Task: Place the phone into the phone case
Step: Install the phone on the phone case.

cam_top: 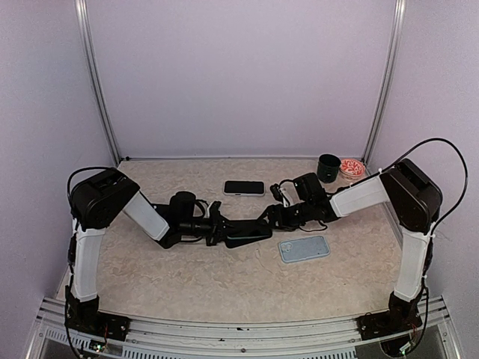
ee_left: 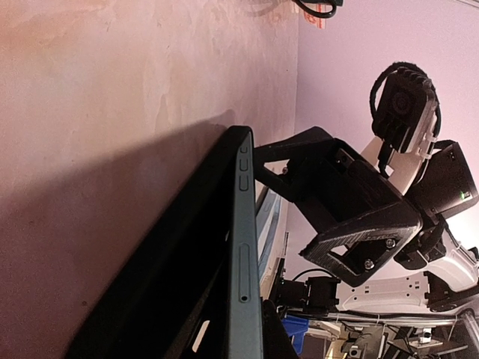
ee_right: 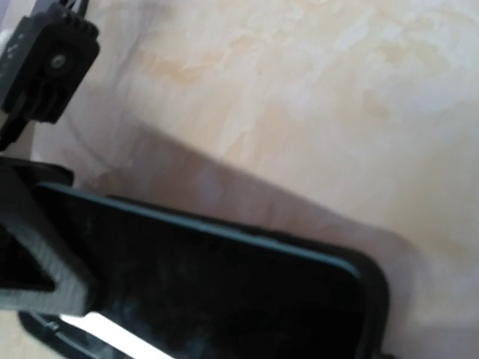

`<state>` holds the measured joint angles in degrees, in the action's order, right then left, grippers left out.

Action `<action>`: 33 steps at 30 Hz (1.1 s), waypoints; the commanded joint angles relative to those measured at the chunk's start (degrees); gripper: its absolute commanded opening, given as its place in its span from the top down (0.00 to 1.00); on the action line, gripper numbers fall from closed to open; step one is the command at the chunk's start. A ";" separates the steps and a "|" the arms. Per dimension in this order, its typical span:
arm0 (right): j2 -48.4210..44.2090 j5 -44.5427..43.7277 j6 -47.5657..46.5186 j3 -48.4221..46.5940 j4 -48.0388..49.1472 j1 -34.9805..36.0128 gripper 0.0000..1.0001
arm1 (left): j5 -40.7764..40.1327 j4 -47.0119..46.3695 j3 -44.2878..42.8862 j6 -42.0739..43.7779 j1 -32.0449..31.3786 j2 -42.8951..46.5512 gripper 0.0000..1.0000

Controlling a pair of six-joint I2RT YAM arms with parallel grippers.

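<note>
A dark phone (cam_top: 251, 233) sits partly inside a black phone case and hangs a little above the table between both arms. My left gripper (cam_top: 223, 232) is shut on its left end. My right gripper (cam_top: 271, 218) is open at its right end. In the left wrist view the phone's grey-green edge (ee_left: 243, 247) with its buttons runs beside the black case (ee_left: 172, 284), and the right gripper's finger (ee_left: 299, 153) touches the far end. In the right wrist view the phone screen (ee_right: 209, 292) lies within the case rim (ee_right: 374, 292); my own fingers are hidden there.
A second black phone (cam_top: 244, 188) lies flat behind the grippers. A light blue case (cam_top: 304, 248) lies on the table in front of the right gripper. A black cup (cam_top: 328, 167) and a red patterned dish (cam_top: 352, 167) stand at the back right.
</note>
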<state>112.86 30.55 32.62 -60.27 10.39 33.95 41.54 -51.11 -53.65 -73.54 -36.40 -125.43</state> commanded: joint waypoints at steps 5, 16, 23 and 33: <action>-6.01 4.15 -1.02 0.95 -2.77 -1.00 0.27 | 0.32 -3.89 1.58 -0.21 0.03 2.45 1.00; -6.34 4.39 -1.51 1.73 -3.63 -2.48 0.27 | 0.72 -7.98 3.01 -1.26 0.02 4.09 1.00; -5.68 4.44 -1.51 1.62 -3.80 -2.92 0.27 | 0.99 -11.24 3.78 -2.44 0.02 4.87 1.00; -3.72 5.65 -1.31 1.20 -3.71 -3.02 0.27 | 1.71 -15.05 4.66 -3.35 -0.06 5.71 1.00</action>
<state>107.85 35.00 31.92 -59.27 7.01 31.35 41.78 -59.31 -49.36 -76.51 -36.40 -122.96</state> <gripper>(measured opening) 0.732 0.071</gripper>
